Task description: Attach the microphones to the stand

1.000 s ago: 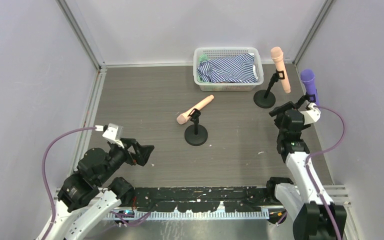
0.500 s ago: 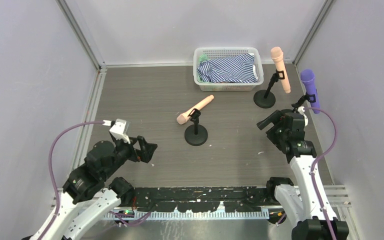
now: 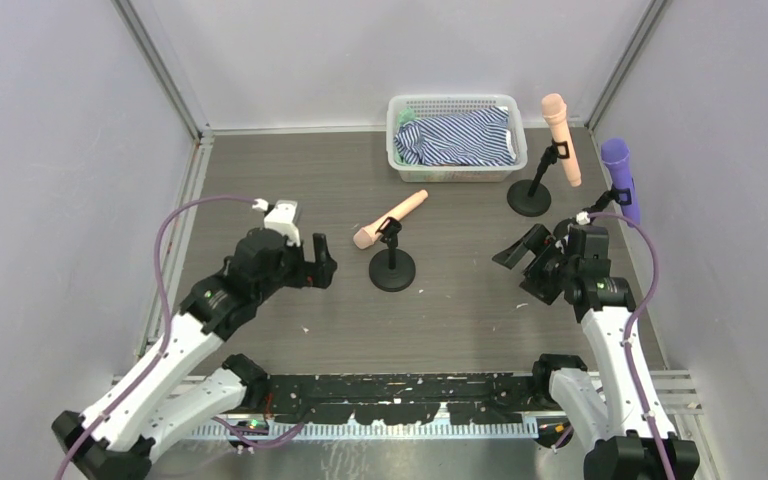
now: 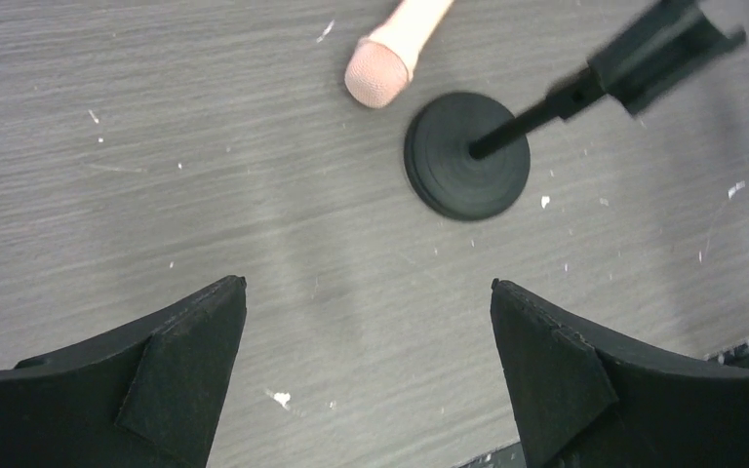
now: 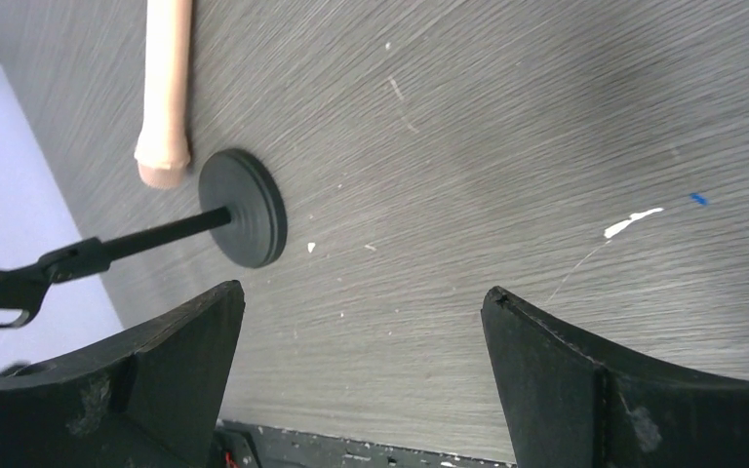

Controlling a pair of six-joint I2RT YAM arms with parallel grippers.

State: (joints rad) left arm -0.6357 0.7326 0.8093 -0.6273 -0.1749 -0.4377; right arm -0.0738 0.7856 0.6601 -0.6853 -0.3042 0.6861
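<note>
The left end effector (image 4: 366, 292) hung over the grey counter (image 3: 290, 190) with its fingers spread wide and nothing between them. In its wrist view only bare counter showed in the gap, and the middle stand (image 3: 392, 268) stood just ahead. The right end effector (image 5: 361, 297) was likewise wide and empty, tilted toward the same stand from the opposite side. One peach microphone (image 3: 392, 217) lay flat on the counter with its rounded head close beside that stand's round black base. It was not in the clip, which stood empty at the top of the thin rod. A second peach microphone (image 3: 559, 135) sat in the clip of the back stand (image 3: 530, 196), head up and leaning a little. It was just to the right of a white basket (image 3: 455, 172) holding a striped cloth (image 3: 460, 135). The purple microphone (image 3: 620, 175) was clipped up as well, head uppermost, near the right wall; the lower part of its stand was hidden behind the right arm. Neither end effector touched a microphone or a stand; the left was well apart from both clipped ones, while the right was near the purple one.
</note>
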